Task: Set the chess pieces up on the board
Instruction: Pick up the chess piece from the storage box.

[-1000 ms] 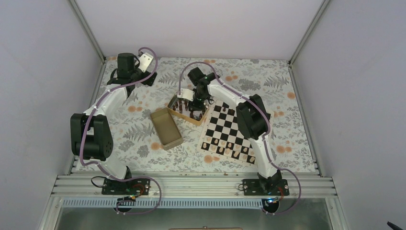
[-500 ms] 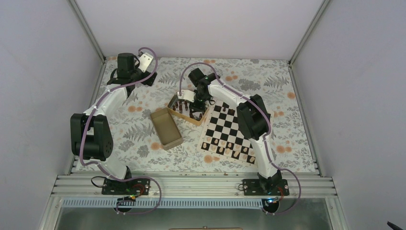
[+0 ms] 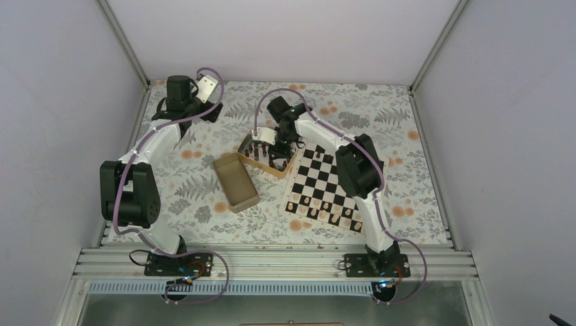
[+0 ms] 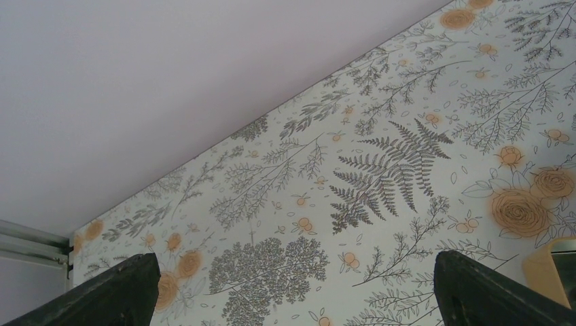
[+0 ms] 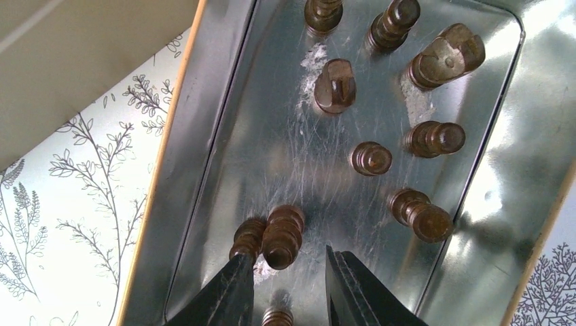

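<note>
Reaching: the right arm's fingers (image 5: 248,288) hang low inside an open tin (image 5: 224,95), slightly apart, clamped on nothing, framing a dark brown pawn (image 5: 282,236) standing on the tin floor.
Pawn's neighbour: a second dark piece (image 5: 248,238) touches it on the left, crowding that finger.
Other dark pieces (image 5: 370,158): upright, scattered across the tin.
Step in hand: likely picking a dark piece from the tin.
Next move: close on one pawn only, lift straight up, carry it to the board's far rows.
Board (image 3: 325,187): just right of the tin (image 3: 266,155); pale pieces (image 3: 325,209) fill its near rows.
Left arm's fingers (image 4: 129,292): wide apart, empty, above the floral table (image 4: 380,156).
</note>
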You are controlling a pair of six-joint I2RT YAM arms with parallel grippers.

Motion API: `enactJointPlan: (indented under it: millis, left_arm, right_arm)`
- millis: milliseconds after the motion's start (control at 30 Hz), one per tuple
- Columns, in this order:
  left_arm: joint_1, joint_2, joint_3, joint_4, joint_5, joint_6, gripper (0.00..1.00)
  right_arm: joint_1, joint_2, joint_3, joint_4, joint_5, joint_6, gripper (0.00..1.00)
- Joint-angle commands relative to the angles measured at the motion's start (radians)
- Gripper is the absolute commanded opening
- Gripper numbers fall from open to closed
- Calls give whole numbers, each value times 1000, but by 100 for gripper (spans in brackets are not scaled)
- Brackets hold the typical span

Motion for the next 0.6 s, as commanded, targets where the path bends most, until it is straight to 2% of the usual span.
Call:
enactJointPlan:
  millis: [0,567]
  left_arm:
    - [-1,-28,-7,29,-7,5,100]
    - [0,-22,-8,29,-3,8,100]
  right_arm:
    - [12,25,35,-1,-19,-15,31]
    - [14,69,57,-8,-16,-25,32]
